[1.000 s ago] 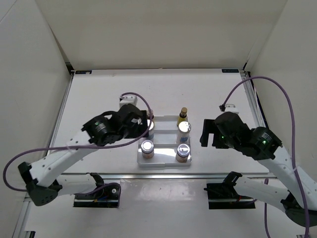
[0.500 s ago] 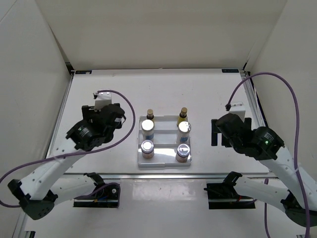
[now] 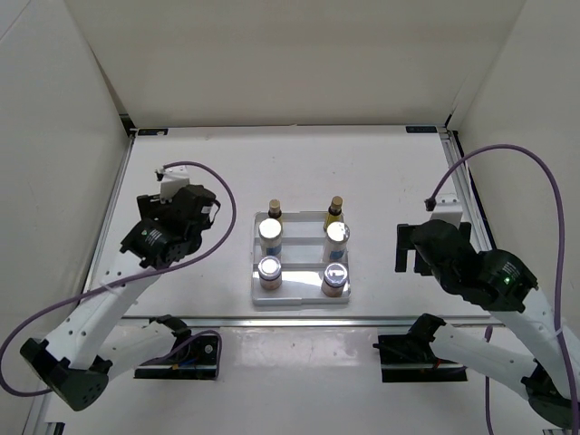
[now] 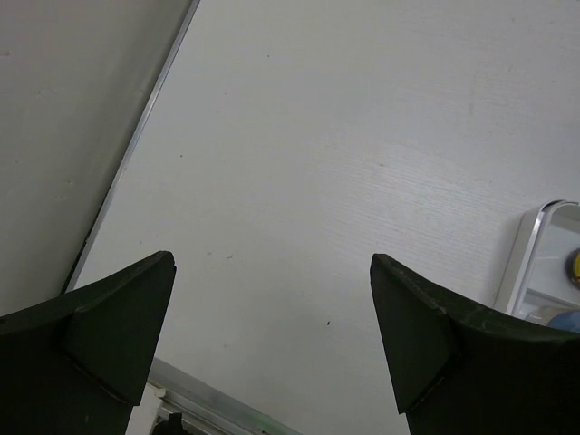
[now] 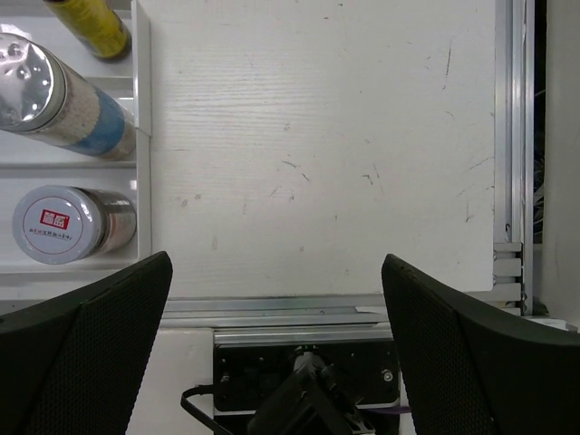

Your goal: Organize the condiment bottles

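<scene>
Six condiment bottles stand on the white stepped tray (image 3: 299,295). At the back are two slim amber ones (image 3: 275,209) (image 3: 335,207). Two white ones with silver caps (image 3: 271,230) (image 3: 337,233) fill the middle step, and two short pinkish jars (image 3: 270,268) (image 3: 334,274) the front. My left gripper (image 3: 181,217) (image 4: 272,261) hangs open and empty over bare table, left of the tray. To the tray's right, my right gripper (image 3: 412,246) (image 5: 276,263) is also open and empty. The right wrist view shows an amber bottle (image 5: 91,23), a white bottle (image 5: 54,100) and a jar (image 5: 63,222).
White walls close in the table on the left, back and right. Metal rails (image 3: 113,208) (image 5: 512,136) run along the table's sides, and another (image 5: 344,313) runs along the front. A corner of the tray (image 4: 535,254) shows at the right of the left wrist view.
My left gripper has drawn back leftward from the tray's back left corner. My right gripper has moved right, away from the tray. Both stayed open.
</scene>
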`<state>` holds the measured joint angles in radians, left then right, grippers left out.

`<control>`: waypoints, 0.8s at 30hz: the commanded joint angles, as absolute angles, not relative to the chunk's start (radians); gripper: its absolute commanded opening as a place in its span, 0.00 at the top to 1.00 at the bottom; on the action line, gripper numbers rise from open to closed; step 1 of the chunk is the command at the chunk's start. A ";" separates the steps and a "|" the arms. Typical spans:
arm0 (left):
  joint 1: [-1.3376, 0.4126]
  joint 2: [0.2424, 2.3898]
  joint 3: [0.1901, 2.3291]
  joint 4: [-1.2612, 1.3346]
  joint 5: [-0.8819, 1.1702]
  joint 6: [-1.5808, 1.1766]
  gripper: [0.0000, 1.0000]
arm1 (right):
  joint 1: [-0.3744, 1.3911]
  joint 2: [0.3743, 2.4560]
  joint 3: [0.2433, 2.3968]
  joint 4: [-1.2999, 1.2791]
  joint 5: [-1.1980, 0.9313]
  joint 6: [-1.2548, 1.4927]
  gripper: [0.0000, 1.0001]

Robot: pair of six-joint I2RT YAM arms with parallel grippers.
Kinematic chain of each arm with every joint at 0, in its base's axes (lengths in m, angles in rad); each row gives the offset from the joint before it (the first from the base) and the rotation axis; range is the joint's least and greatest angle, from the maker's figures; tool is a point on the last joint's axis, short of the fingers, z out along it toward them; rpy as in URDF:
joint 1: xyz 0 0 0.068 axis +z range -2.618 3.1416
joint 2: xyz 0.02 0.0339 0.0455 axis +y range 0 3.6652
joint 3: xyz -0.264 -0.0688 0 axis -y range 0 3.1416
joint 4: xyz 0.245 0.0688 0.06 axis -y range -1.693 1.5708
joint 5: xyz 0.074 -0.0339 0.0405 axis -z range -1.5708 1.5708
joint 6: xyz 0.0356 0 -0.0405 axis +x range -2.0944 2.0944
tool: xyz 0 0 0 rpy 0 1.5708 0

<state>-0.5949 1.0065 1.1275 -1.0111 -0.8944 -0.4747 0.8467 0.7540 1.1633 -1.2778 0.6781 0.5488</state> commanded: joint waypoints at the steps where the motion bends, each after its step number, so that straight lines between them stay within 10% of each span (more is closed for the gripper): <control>1: -0.589 0.959 1.134 -0.980 -0.900 -0.472 0.00 | 0.851 0.733 1.155 -1.244 0.706 0.554 0.00; 24: -0.589 0.758 1.085 -0.989 -1.035 -0.522 0.00 | 0.851 0.724 1.146 -1.235 0.706 0.554 0.00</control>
<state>-0.5919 0.7345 1.0924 -1.0008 -1.0149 -0.5137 0.8467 0.7326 1.1481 -1.2556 0.6811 0.5491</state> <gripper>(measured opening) 0.991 0.996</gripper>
